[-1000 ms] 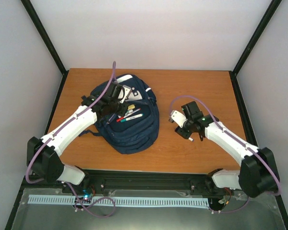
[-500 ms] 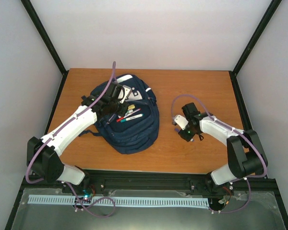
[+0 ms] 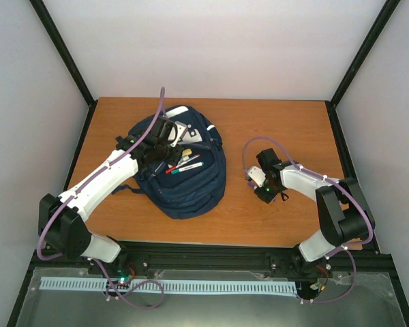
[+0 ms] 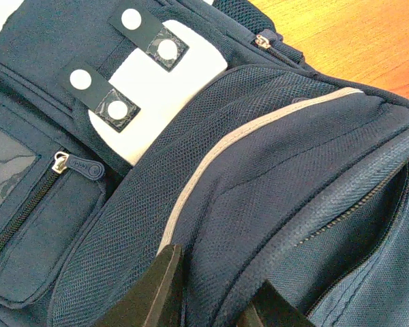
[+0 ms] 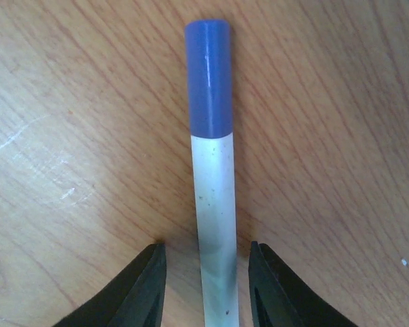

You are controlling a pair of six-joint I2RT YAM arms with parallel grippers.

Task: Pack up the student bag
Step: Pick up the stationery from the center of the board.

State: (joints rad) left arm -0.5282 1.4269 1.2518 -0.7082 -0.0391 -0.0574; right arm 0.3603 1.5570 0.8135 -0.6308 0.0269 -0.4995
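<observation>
Well right of the student bag (image 3: 191, 185), right gripper (image 5: 206, 251) unclenched astride tabletop marker (image 5: 213, 170); left gripper (image 4: 218, 272) grasping its edge.

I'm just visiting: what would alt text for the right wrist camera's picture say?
A white marker with a blue cap lies on a wooden table. Its barrel runs between the dark fingertips of the right gripper, which stand open on either side, not touching it.

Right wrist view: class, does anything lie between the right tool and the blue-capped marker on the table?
Nothing visible does. The blue-capped marker lies on the bare wooden table, straddled by the right tool, whose open fingers leave a small gap on each side.
</observation>
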